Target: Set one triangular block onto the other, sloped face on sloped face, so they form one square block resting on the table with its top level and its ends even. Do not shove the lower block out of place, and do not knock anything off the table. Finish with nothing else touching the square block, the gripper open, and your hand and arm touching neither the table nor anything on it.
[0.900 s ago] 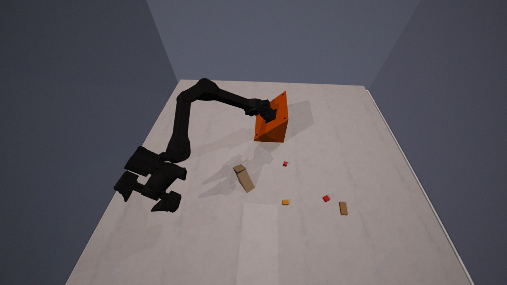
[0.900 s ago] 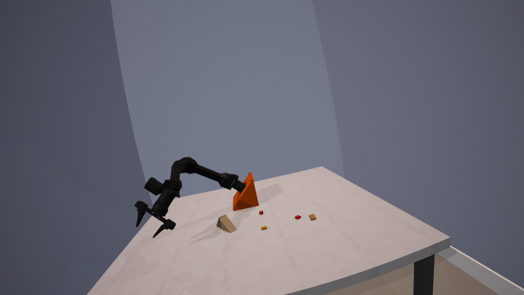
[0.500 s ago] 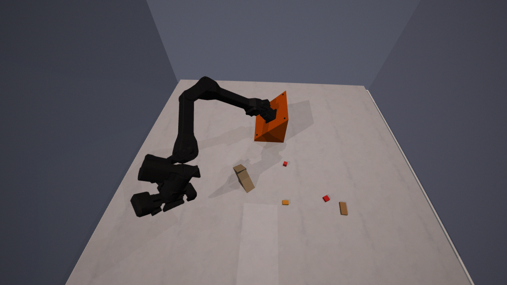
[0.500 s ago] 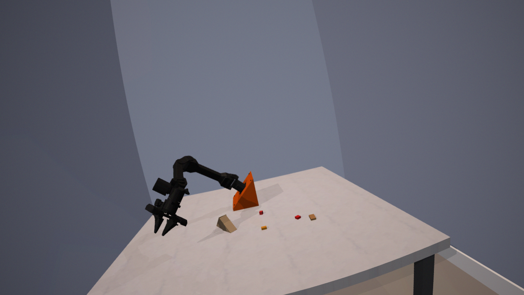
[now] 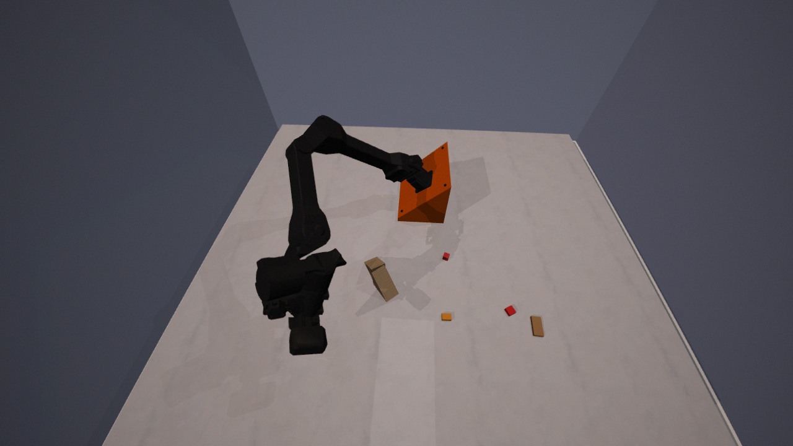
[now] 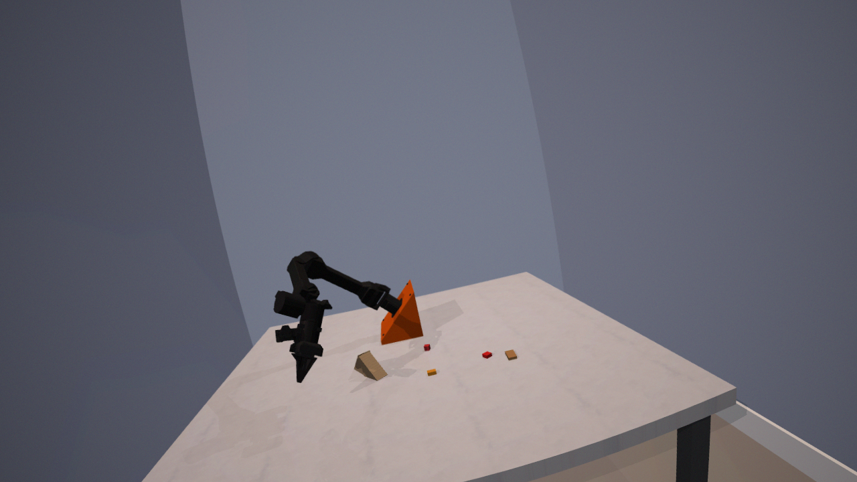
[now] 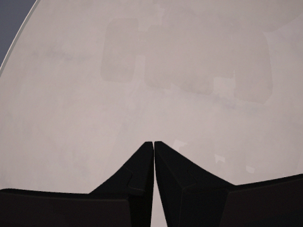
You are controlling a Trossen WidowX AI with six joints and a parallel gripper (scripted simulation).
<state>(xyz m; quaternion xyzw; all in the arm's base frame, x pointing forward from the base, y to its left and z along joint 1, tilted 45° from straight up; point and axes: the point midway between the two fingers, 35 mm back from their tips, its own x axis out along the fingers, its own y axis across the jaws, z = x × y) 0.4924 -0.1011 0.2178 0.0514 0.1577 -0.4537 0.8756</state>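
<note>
Surface (image 5: 554,222) (image 6: 539,407) (image 7: 63,110): we see pale, faintly streaked stone.
End effector (image 5: 307,339) (image 6: 300,378) (image 7: 153,149): we observe closed fingers, holding nothing, above the surface.
Tan sloped block (image 5: 386,281) (image 6: 372,366): we find it resting between the end effector and the orange block (image 5: 399,316) (image 5: 446,317) (image 6: 431,372).

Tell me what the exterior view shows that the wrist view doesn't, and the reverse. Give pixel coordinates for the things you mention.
Exterior only: the orange mount (image 5: 435,210) (image 6: 407,327), the tan block with a sloped face (image 5: 384,281) (image 6: 372,365), two red blocks (image 5: 445,256) (image 6: 426,347) (image 5: 510,310) (image 6: 486,355), the small yellow-orange block (image 5: 446,316) (image 6: 431,372), the flat brown block (image 5: 536,326) (image 6: 510,355) and a dark table leg (image 6: 693,452).

Wrist only: the thin slit between the claw's fingertips, widening toward their bases.

Both: the claw (image 5: 307,339) (image 6: 299,379) (image 7: 153,149), shut with nothing held, the pale tabletop (image 5: 609,388) (image 6: 539,413) (image 7: 79,110) and blue-grey background.
</note>
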